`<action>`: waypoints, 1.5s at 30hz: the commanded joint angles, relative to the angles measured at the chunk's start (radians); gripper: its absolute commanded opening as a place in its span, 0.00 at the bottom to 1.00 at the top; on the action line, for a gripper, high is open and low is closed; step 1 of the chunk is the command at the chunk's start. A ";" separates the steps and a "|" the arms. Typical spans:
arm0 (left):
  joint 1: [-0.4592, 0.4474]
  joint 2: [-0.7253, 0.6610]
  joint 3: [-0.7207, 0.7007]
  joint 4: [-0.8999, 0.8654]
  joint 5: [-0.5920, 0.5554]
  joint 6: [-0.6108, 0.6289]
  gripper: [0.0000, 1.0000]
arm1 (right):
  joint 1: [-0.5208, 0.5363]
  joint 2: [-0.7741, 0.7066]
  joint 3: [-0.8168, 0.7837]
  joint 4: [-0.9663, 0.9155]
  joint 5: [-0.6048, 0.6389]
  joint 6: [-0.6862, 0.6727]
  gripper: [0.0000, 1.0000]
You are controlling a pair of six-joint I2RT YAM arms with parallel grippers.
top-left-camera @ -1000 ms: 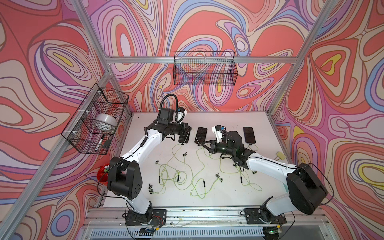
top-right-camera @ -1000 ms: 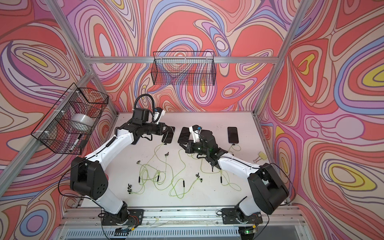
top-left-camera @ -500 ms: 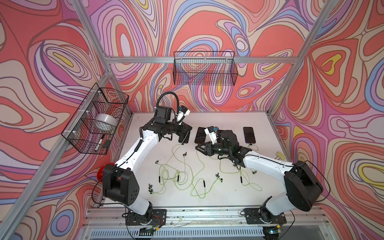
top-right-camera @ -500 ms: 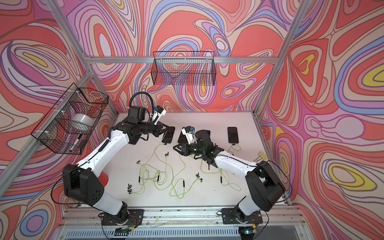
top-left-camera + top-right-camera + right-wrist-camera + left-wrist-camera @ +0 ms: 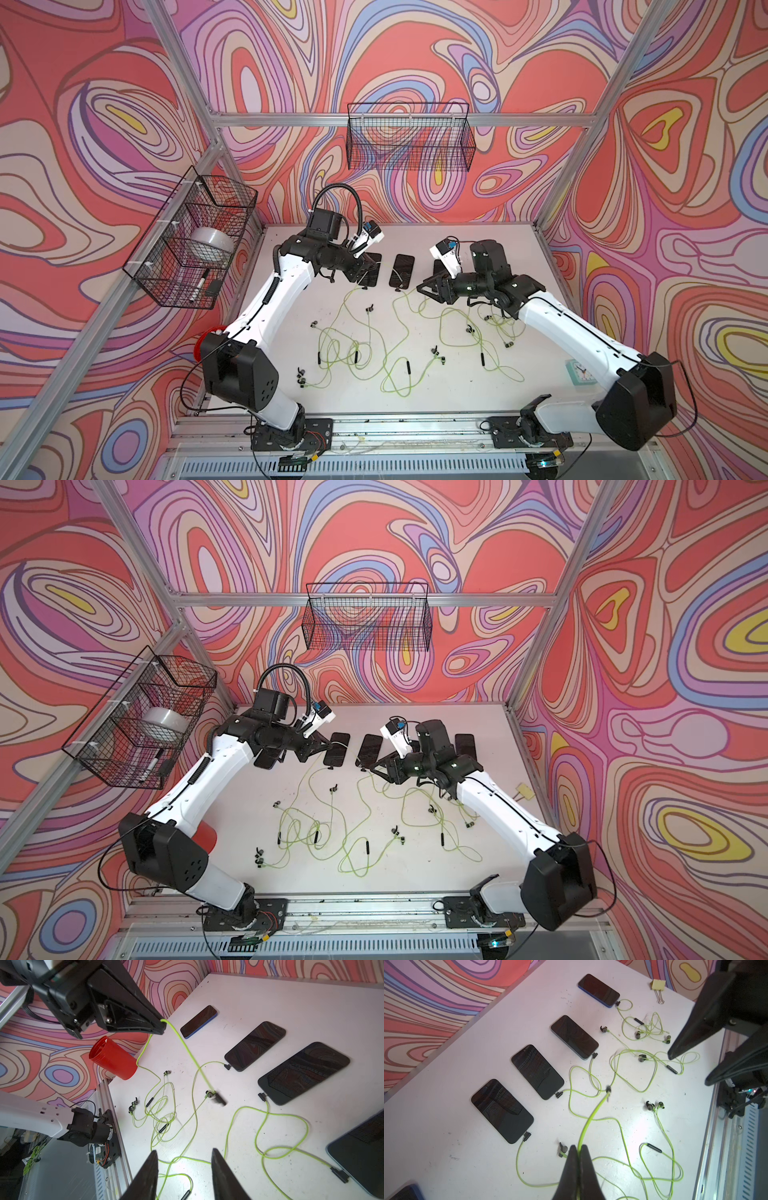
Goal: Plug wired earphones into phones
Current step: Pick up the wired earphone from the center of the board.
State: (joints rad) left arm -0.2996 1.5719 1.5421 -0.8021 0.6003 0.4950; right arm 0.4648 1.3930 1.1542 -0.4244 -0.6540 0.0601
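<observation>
The table [image 5: 457,399] is walled at the back and on both sides, and its front edge meets the rail [image 5: 415,424]. The five phones [image 5: 502,1109] lie in a row toward the back, with a bare strip between them and the back wall. In front of them the earphones [image 5: 357,353] sprawl over the middle. That leaves open room only along the back strip and along the front edge. A red cup [image 5: 113,1059] stands upright at the left edge, and a clip [image 5: 659,993] sits near the right edge.

My left arm reaches in with its forearm raised, and my left tool [image 5: 578,1150] is above the table near the left end of the row. It is pinched tight on one cable [image 5: 192,1057]. The plug [image 5: 219,1098] hangs blurred below, clear of every phone; I cannot tell whether it touches the table. Four phones have plugs in. The blue-edged end phone [image 5: 198,1021], nearest the left wall, has none.

My right arm stretches in well above the table. My right tool [image 5: 184,1150] is just in front of the row's middle, over loose cables, with its jaws parted and empty.

Over the last second my left tool has hardly shifted. My right tool swung left half a second ago and is back about where it was.
</observation>
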 commanded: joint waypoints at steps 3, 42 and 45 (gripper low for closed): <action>-0.007 -0.012 0.012 -0.143 -0.001 0.178 0.00 | -0.005 0.113 0.140 -0.261 -0.097 -0.238 0.42; -0.004 0.030 0.042 -0.216 0.071 0.296 0.00 | 0.004 0.406 0.143 -0.069 -0.428 -0.192 0.33; -0.002 0.028 0.042 -0.208 0.074 0.292 0.00 | 0.005 0.409 0.128 -0.044 -0.432 -0.179 0.33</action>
State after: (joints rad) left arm -0.3019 1.5875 1.5604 -1.0058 0.6540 0.7670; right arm 0.4660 1.7962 1.2999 -0.5087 -1.0584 -0.1360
